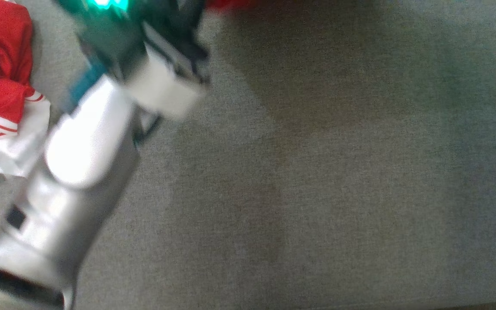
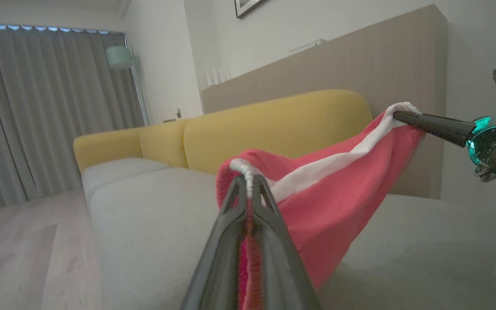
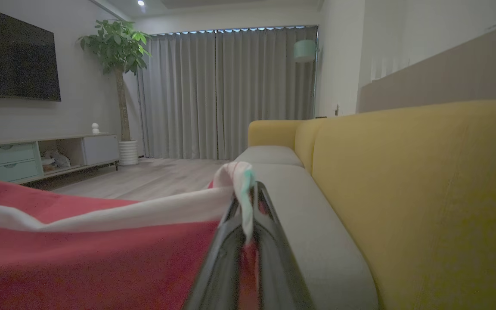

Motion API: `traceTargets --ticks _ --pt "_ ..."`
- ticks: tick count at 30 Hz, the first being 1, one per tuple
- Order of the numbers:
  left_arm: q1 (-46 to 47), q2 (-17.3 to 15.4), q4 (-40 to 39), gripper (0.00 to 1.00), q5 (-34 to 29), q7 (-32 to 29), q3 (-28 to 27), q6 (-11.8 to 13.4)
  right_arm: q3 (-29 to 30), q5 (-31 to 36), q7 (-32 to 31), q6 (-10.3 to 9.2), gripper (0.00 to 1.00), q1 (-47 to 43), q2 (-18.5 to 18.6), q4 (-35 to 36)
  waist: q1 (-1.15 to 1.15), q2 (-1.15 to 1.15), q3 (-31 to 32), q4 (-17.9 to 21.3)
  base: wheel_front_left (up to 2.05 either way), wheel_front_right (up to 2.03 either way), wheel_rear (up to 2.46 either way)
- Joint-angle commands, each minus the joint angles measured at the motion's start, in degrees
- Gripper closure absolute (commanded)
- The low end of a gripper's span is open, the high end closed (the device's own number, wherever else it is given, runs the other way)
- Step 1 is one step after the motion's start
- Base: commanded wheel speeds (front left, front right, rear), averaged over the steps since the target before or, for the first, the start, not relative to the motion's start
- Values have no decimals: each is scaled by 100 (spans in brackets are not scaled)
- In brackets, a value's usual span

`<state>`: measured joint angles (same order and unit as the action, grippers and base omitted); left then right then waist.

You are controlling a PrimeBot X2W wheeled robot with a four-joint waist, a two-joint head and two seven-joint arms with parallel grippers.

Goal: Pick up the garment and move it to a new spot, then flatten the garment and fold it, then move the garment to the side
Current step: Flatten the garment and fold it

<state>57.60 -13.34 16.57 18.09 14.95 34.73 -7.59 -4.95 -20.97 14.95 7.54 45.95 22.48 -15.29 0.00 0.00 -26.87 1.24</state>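
Observation:
The garment (image 2: 330,202), red with a white band, hangs stretched in the air between my two grippers above the grey sofa seat (image 2: 153,224). My left gripper (image 2: 248,183) is shut on its white trimmed edge. My right gripper (image 2: 396,115) pinches the other end of the white band, higher up and to the right. In the right wrist view the right gripper (image 3: 248,189) is shut on the bunched white edge, and the garment (image 3: 101,258) spreads away to the left. In the head view my blurred left forearm (image 1: 88,146) reaches up, and a sliver of the garment (image 1: 228,3) shows at the top edge.
Another red-and-white garment (image 1: 2,86) lies crumpled on the grey seat (image 1: 338,172) at the far left. The yellow sofa back (image 3: 424,193) rises behind the seat. Beyond the sofa are wooden floor (image 3: 153,181), curtains, a plant (image 3: 119,51) and a low cabinet (image 3: 37,155).

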Motion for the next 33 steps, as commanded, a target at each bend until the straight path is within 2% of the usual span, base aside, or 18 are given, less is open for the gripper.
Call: traceTargets --ticks 1,6,8,14,20,27,30,33 --pt "-197 -136 -220 100 -29 4 -128 11 0 -106 5 -5 100 -339 99 293 0 0 30 9 0 0 0" --pt "-1673 -159 -448 100 -330 5 -127 11 -18 -300 -24 -5 100 -1726 18 634 0 0 239 117 0 0 0" --pt "-2503 -62 -500 100 -418 5 -277 11 75 -303 -58 -5 100 -2567 -54 864 0 0 475 118 0 0 0" --pt "-3697 -77 -773 100 -824 5 -296 19 323 -358 -270 -5 100 -4254 -234 1500 0 0 980 81 0 0 0" --pt "-4898 -192 -1174 100 -1013 5 -534 130 620 -460 -632 -5 100 -5581 -445 2509 0 0 1195 59 0 0 0" --pt "-5473 -186 -1449 100 -1089 5 -571 121 841 -350 -1137 -5 100 -6301 -800 3355 0 0 1258 -35 0 0 0" --pt "-5316 -44 -1537 100 -1050 5 -637 101 933 -56 -1299 -5 100 -6020 -791 3429 0 0 1208 -87 0 0 0" --pt "-4973 193 -1510 100 -835 5 -660 60 1008 162 -1457 -5 100 -5405 -712 3219 0 0 1104 -170 0 0 0"
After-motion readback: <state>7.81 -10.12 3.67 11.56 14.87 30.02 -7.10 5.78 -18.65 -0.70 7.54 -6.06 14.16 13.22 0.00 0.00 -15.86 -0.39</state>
